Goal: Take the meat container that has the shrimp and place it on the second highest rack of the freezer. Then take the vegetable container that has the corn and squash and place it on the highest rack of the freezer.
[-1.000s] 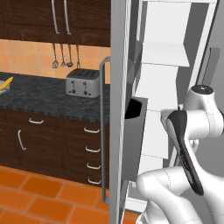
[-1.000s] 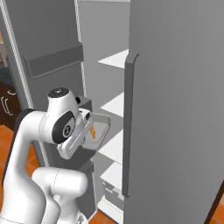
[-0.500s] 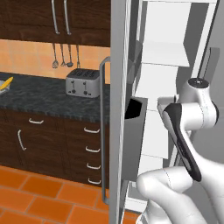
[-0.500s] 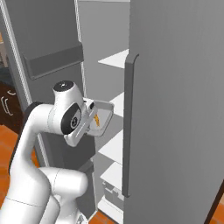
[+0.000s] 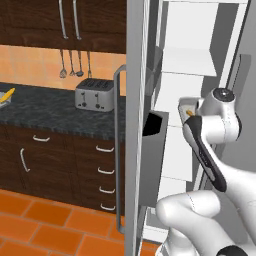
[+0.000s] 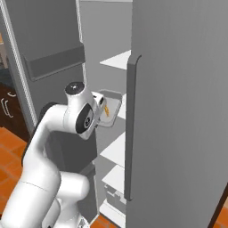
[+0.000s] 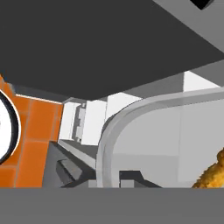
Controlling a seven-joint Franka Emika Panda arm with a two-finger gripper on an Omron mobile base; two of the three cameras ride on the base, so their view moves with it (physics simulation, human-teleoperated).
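Holding the meat container (image 6: 111,109) at its rim, the claw (image 6: 99,108) sits clamped in front of the freezer (image 6: 178,89).

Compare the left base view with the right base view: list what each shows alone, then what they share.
Left base view alone: a toaster on the dark counter, hanging utensils, drawers.
Right base view alone: the closed door beside the freezer with its long handle.
Both: the white arm lifting the grey container with the orange shrimp at the open freezer's white shelves.
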